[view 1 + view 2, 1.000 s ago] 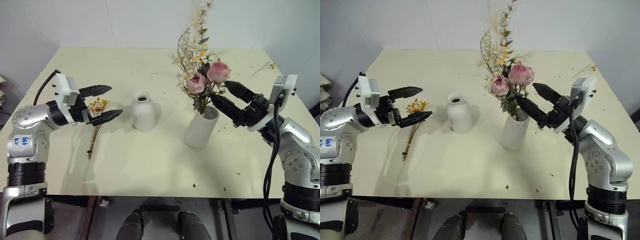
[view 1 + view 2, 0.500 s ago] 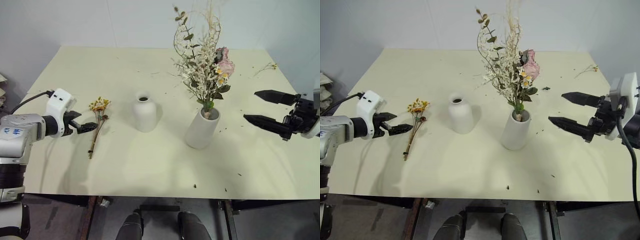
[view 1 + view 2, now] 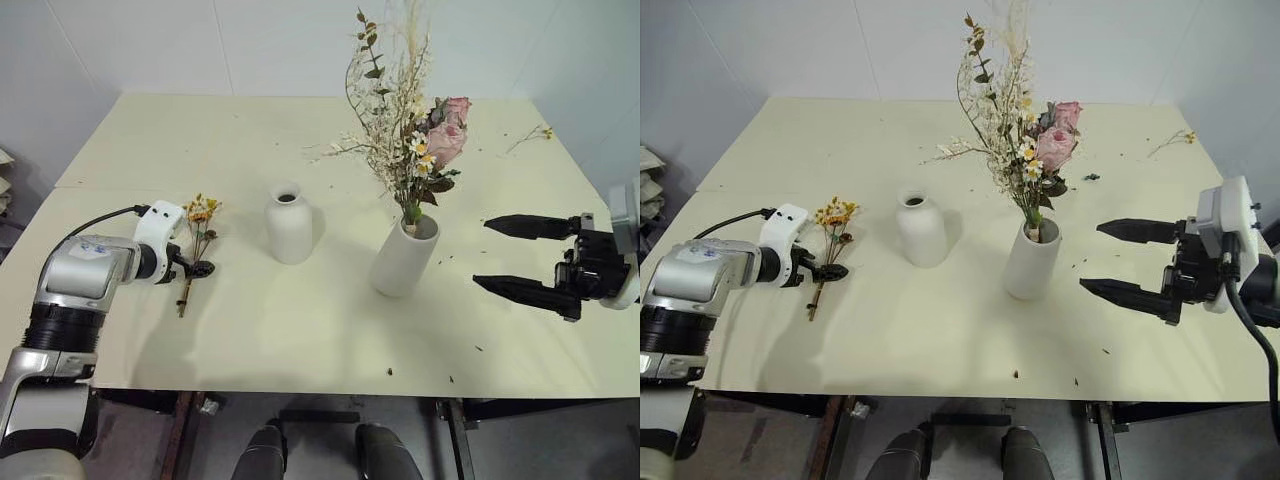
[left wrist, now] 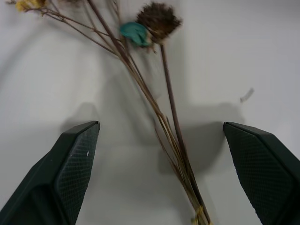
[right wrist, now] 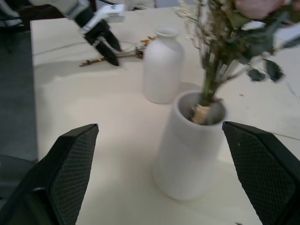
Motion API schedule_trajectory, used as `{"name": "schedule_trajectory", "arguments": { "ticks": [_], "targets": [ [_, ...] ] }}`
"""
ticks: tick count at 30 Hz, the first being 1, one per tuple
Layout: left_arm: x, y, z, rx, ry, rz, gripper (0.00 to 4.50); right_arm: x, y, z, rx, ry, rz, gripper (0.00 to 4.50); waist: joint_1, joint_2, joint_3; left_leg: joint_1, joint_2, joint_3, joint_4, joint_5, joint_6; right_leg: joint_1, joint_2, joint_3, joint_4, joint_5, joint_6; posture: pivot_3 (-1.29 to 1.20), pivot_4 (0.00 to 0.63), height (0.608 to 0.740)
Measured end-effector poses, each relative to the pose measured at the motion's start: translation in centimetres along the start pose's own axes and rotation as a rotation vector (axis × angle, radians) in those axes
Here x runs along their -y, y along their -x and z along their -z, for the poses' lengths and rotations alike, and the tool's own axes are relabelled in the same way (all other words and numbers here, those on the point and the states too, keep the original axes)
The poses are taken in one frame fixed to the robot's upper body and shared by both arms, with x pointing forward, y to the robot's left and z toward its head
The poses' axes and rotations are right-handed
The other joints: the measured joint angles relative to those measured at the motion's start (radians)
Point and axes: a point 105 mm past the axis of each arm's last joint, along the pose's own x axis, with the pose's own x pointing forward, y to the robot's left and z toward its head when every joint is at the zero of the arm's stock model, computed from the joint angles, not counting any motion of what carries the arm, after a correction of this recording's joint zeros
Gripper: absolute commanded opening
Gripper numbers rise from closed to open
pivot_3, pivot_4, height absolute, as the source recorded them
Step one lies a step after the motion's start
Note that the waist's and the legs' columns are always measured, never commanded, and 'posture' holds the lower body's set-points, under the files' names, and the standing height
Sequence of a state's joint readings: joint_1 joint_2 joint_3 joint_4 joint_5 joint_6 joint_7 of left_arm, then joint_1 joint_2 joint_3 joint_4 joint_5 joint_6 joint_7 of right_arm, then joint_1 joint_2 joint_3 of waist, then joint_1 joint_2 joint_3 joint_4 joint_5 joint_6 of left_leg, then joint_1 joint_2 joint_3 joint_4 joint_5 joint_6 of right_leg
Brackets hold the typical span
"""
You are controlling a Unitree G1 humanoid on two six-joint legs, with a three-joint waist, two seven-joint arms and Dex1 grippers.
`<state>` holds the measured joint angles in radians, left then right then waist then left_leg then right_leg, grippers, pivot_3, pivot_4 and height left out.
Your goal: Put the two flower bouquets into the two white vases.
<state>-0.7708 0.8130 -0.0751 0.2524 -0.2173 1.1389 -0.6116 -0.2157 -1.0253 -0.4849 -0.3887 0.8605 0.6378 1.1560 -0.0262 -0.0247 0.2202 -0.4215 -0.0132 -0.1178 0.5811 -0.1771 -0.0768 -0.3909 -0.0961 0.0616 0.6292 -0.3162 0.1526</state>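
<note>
Pale cream table (image 3: pixel 300 330) against white walls, dotted with small plant scraps.

Left gripper (image 4: pixel 159 154) spread wide, holding nothing, fingers (image 4: pixel 75 164) straddling the thin stems of the small yellow-orange bunch (image 3: pixel 195 240) without a visible touch on either side. Bunch flat on the table, flower heads toward 12 o'clock, stem ends toward 6 o'clock; stems just off the fingertips, between them in the left wrist view.

Right gripper (image 3: pixel 1125 258) also spread wide and empty, hanging at 3 o'clock of the tall cylinder vase (image 3: pixel 403 255), apart from it, fingers pointed toward it.

Counted: two white vases, two bouquets, two grippers. Tall cylinder vase leaning slightly, already carrying the large bouquet (image 3: pixel 415 140) of pink roses, white sprigs, dried grasses and green leaves, stems down in its mouth. Short round vase (image 3: pixel 288 225) upright and empty, at 9 o'clock of the tall one, near it but not touching; small bunch at 9 o'clock of that again. One loose twig (image 3: pixel 528 135) near the far right table corner.
</note>
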Motion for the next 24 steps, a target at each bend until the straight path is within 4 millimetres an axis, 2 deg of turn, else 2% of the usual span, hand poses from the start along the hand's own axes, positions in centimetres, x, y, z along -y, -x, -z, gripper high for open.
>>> {"name": "schedule_trajectory", "arguments": {
  "ticks": [2,3,4,9,17,24],
  "targets": [
    [0.15,0.05,0.06,-0.022,-0.011,0.011,4.5,-0.26,-0.17,-0.17,0.005,-0.001,-0.012,4.47,0.0,0.0,0.0,0.0,0.0,0.0,0.0,0.0,0.0,0.0,0.0,0.0,0.0,0.0,0.0,0.0,0.15,0.74],
    [0.16,0.07,0.07,-0.025,-0.013,0.014,4.11,-0.31,-0.21,-0.2,0.006,-0.003,-0.013,4.5,0.0,0.0,0.0,0.0,0.0,0.0,0.0,0.0,0.0,0.0,0.0,0.0,-0.001,0.0,0.0,0.0,0.15,0.74],
    [0.09,0.1,0.1,-0.032,-0.016,0.013,3.94,-0.38,-0.28,-0.24,0.007,-0.007,-0.015,4.5,0.0,0.0,0.0,0.0,0.0,0.0,0.0,0.0,0.0,0.0,-0.001,0.0,-0.001,0.0,0.0,0.0,0.15,0.74],
    [-0.34,0.22,0.16,-0.051,-0.023,0.004,2.52,-0.72,-0.52,-0.45,0.009,0.005,-0.024,4.5,0.0,0.0,0.0,0.0,0.0,0.0,0.0,0.0,0.0,0.0,-0.001,0.0,-0.001,0.0,0.0,0.0,0.15,0.74],
    [0.0,0.15,0.12,-0.063,-0.047,0.033,0.1,-0.73,-0.77,-0.47,0.034,0.0,-0.005,4.5,0.001,0.0,-0.001,0.0,0.0,0.0,0.0,0.0,0.0,0.001,-0.001,0.0,-0.001,0.0,0.0,0.0,0.15,0.74],
    [0.2,-0.51,-0.49,-0.009,-0.013,0.046,0.04,-0.55,-0.87,-0.31,0.056,0.01,0.007,4.5,0.009,0.001,-0.002,0.0,0.0,0.0,0.002,0.0,0.0,0.001,-0.001,0.0,0.0,0.001,0.0,0.0,0.15,0.74]
  ]
}}
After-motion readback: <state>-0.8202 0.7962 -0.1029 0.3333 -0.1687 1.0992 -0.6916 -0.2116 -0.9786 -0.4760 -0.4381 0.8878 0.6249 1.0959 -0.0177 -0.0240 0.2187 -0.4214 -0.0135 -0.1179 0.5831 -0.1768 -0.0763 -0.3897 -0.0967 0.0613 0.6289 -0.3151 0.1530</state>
